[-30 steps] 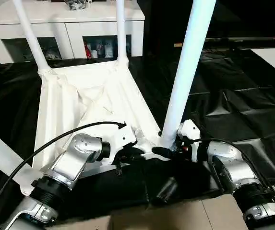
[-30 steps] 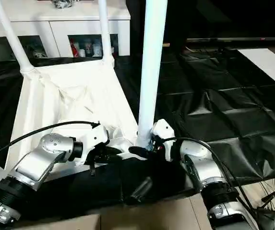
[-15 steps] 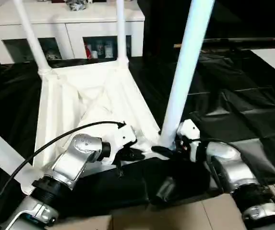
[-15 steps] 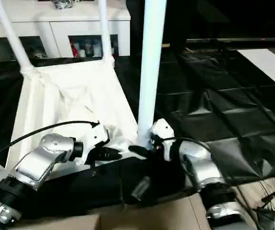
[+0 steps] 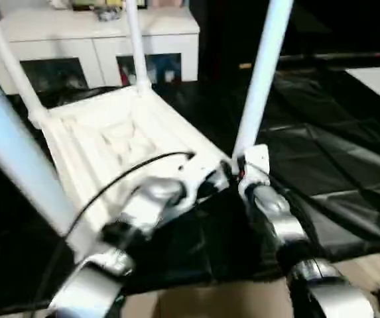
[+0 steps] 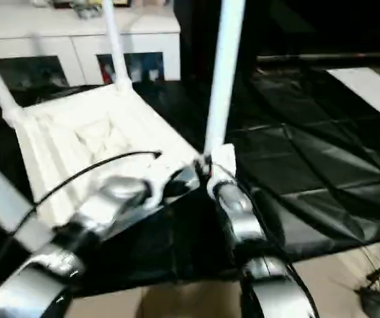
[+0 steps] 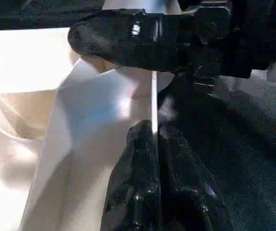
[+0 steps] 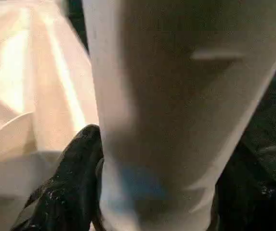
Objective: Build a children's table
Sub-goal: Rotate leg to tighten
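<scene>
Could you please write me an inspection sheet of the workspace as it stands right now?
Surface: black sheeting covers the work table.
Job's things: table top lies upside down; four legs stand up from its corners, nearest right leg.
Clutter: nothing seen.
Grippers: left gripper shut on the top's thin edge; right gripper around that leg's base.
Cables: black cable arcs over the left arm.
Surroundings: white cabinet behind.
</scene>
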### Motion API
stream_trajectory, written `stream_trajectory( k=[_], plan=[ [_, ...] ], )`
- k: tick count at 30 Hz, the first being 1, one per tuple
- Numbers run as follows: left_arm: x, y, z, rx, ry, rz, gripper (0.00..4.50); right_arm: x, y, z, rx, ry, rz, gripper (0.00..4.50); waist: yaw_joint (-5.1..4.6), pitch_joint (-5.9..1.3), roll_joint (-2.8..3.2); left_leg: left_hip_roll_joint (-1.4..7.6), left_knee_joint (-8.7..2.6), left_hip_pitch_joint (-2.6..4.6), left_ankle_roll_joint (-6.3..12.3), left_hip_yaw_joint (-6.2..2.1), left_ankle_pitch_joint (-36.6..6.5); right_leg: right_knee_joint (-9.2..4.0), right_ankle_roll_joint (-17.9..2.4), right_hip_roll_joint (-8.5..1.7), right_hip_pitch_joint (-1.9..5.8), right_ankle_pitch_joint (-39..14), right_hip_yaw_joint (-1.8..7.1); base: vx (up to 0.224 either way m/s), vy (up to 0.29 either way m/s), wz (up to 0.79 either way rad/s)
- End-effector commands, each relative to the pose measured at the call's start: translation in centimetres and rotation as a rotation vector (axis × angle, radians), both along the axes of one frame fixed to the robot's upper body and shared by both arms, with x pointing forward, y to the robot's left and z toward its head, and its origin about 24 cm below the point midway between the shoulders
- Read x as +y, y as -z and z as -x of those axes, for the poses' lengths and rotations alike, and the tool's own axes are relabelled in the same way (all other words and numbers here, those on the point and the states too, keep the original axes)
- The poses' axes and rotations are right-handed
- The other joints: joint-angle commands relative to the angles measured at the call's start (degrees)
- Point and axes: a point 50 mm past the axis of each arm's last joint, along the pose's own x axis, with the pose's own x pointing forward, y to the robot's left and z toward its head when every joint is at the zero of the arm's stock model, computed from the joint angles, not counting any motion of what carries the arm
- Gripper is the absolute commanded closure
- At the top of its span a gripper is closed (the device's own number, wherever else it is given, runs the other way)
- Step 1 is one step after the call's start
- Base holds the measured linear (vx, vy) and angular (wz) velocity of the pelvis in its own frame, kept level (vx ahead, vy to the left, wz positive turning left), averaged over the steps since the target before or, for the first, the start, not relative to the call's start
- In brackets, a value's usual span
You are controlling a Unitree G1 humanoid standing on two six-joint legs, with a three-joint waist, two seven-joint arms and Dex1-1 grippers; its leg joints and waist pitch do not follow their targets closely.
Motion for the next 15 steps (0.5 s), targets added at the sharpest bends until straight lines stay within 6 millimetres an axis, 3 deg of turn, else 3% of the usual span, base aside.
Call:
stream_trajectory(
  k=[1, 2, 4, 5, 10, 12, 15],
  plan=[
    [1.0, 1.3, -0.1, -0.007, -0.106, -0.023, 4.50, 1.6, 0.9, 0.7, 0.029, -0.048, -0.012, 1.80, -0.25, -2.68, -1.16, 1.22, -4.65, 0.33, 2.11, -0.66, -18.6, -4.51, -9.9, -1.72, 1.65, -18.3, 1.02, 0.000, 0.000, 0.00],
    [1.0, 1.3, -0.1, -0.008, -0.103, -0.023, 4.50, 1.7, 0.9, 0.7, 0.028, -0.050, -0.016, 1.45, -0.06, -2.73, -1.07, 1.22, -4.61, 0.34, 2.33, -0.67, -18.1, -4.38, -10.0, -1.80, 1.73, -18.0, 1.05, 0.000, 0.000, 0.00],
    [0.9, 1.4, 0.0, -0.010, -0.082, -0.028, 4.50, 1.7, 0.8, 0.7, 0.014, -0.030, -0.043, 1.22, 0.17, -2.74, -0.92, 1.29, -4.61, 0.33, 2.84, -0.61, -16.9, -4.33, -10.4, -1.92, 1.77, -17.2, 1.09, 0.000, 0.000, 0.00],
    [0.9, 1.5, 0.0, -0.009, -0.073, -0.030, 4.50, 1.4, 0.8, 0.7, 0.007, -0.017, -0.039, 1.05, 0.15, -2.71, -1.30, 1.30, -4.59, 0.29, 2.94, -0.54, -16.9, -4.39, -10.3, -1.89, 1.77, -17.5, 1.09, 0.000, 0.000, 0.00],
    [0.9, 1.8, 0.2, -0.010, -0.037, -0.031, 4.50, 0.5, 0.8, 0.6, -0.012, 0.015, -0.015, 0.71, -0.09, -2.47, -1.12, 1.31, -4.89, 0.33, 2.27, -0.76, -19.2, -4.89, -8.8, -2.03, 1.57, -22.9, 0.96, 0.000, 0.000, 0.00],
    [0.8, 1.9, 0.4, -0.014, -0.010, -0.031, 4.50, 0.0, 0.6, 0.6, -0.042, -0.017, 0.039, 0.54, -0.10, -2.44, -1.25, 1.31, -4.90, 0.49, 2.20, -0.70, -19.9, -5.11, -8.5, -1.93, 1.37, -23.8, 0.99, 0.000, 0.000, 0.00],
    [0.9, 1.9, 0.5, -0.018, 0.006, -0.030, 4.50, -0.9, 0.4, 0.8, -0.083, -0.068, 0.117, 0.54, 0.12, -2.57, -1.28, 1.34, -4.92, 0.29, 2.36, -0.67, -18.4, -4.95, -8.3, -1.98, 1.67, -22.1, 1.02, 0.000, 0.000, 0.00]
  ],
)
